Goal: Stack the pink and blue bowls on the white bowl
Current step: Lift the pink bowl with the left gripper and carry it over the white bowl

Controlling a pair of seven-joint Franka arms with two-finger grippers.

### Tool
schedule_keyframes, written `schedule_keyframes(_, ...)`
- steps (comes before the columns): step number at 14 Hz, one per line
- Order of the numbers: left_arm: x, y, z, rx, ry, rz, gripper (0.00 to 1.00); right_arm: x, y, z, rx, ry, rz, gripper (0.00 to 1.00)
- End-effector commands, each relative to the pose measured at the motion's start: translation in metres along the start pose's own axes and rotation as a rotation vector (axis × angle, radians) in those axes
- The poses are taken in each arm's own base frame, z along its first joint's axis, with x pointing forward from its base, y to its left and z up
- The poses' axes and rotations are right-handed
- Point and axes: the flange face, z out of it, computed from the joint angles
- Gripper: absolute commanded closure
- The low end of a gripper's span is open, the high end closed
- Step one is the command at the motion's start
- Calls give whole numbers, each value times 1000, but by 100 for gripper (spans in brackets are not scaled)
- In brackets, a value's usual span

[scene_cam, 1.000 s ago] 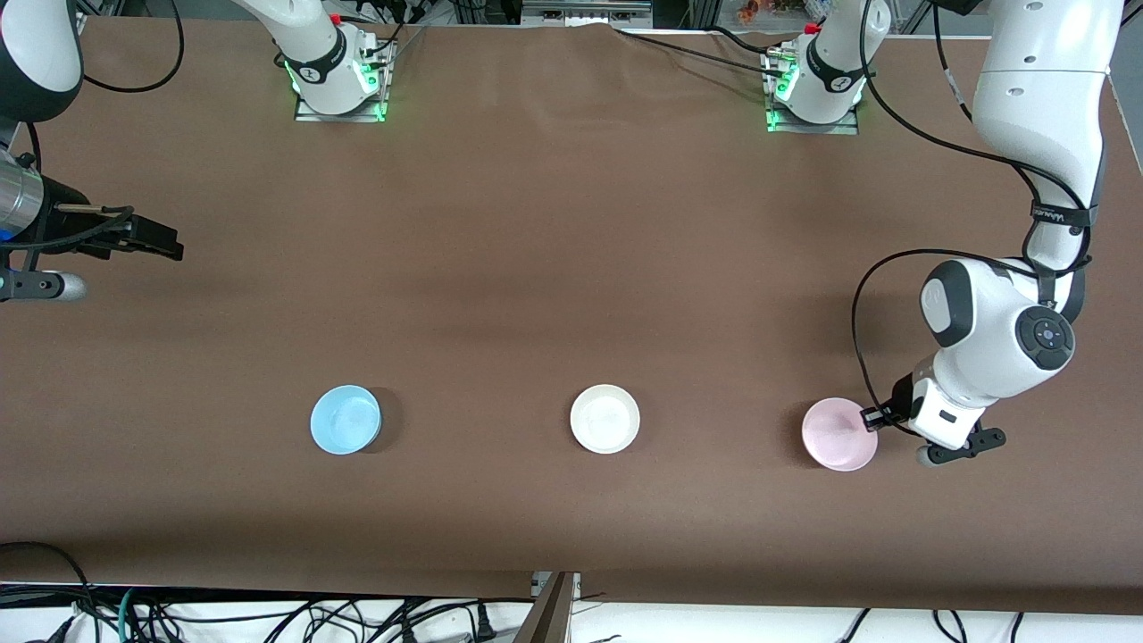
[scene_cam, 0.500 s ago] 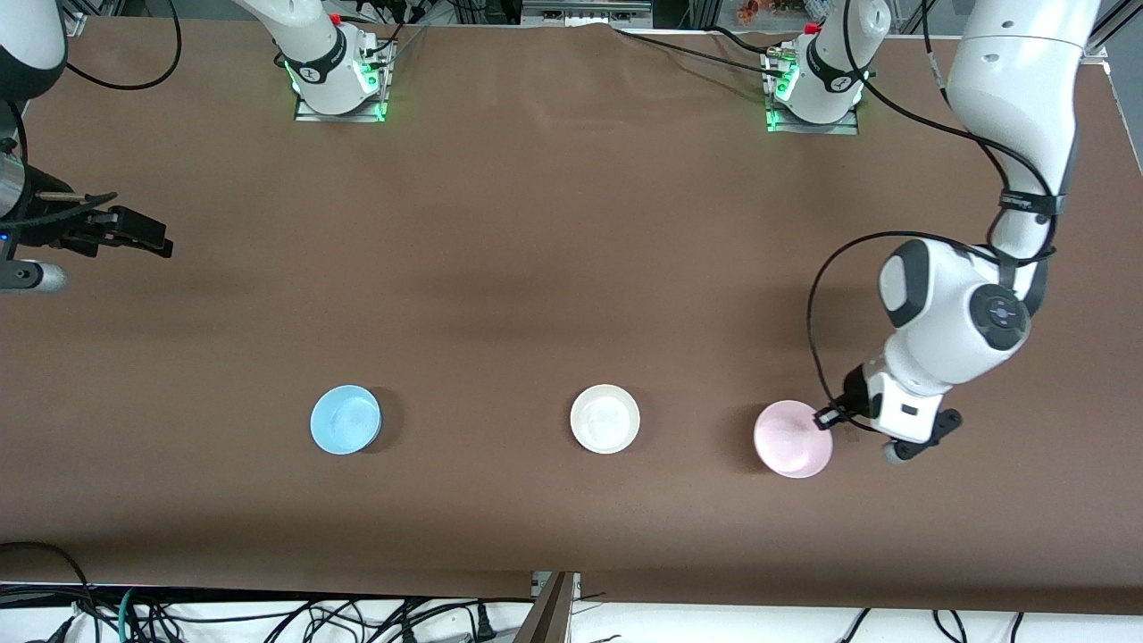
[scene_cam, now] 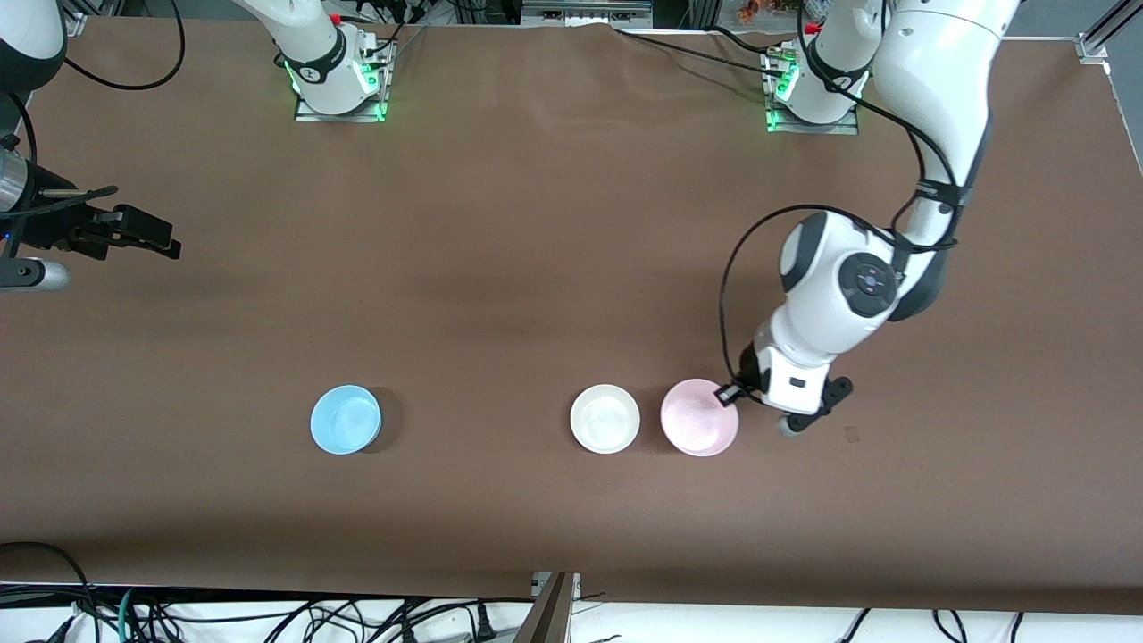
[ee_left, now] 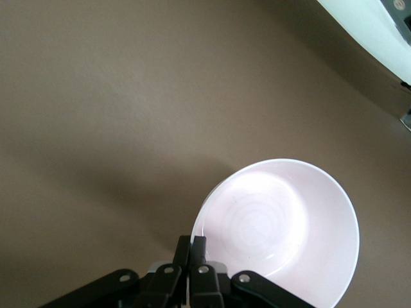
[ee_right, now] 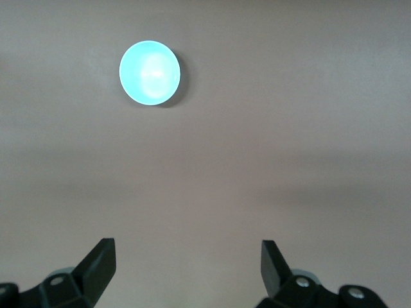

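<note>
My left gripper [scene_cam: 730, 391] is shut on the rim of the pale pink bowl [scene_cam: 698, 430] and holds it just beside the white bowl [scene_cam: 605, 418], toward the left arm's end. In the left wrist view the pink bowl [ee_left: 282, 231] fills the space past my left gripper [ee_left: 194, 247], whose fingers pinch its rim. The light blue bowl [scene_cam: 346, 419] sits on the table toward the right arm's end, and also shows in the right wrist view [ee_right: 149, 72]. My right gripper [scene_cam: 147, 234] is open and empty, waiting high over the table's right-arm end; in its wrist view [ee_right: 187, 256] the fingers stand wide apart.
The brown table [scene_cam: 536, 268] carries the arm bases [scene_cam: 339, 80] along the edge farthest from the front camera. Cables [scene_cam: 268, 616] hang below the table's near edge.
My left gripper has carried the pink bowl from the left arm's end of the table to right beside the white bowl. The right gripper has shifted only slightly.
</note>
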Motion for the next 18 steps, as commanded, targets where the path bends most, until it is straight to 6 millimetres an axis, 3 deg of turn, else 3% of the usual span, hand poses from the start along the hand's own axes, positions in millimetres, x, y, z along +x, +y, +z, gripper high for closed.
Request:
schedule_keyframes(1, -25, 17, 6, 25, 27, -20, 100, 1, -3, -3, 29, 17, -4, 0)
schedule_keyframes(7, -67, 34, 32, 45, 8, -58, 100, 3, -3, -3, 15, 28, -4, 0)
schedule_keyframes(10, -81, 53, 39, 26, 62, -80, 100, 4, -2, -3, 15, 29, 1, 0)
schedule_keyframes(18, -91, 69, 57, 20, 78, -125, 100, 9, 1, -3, 13, 60, 0, 0)
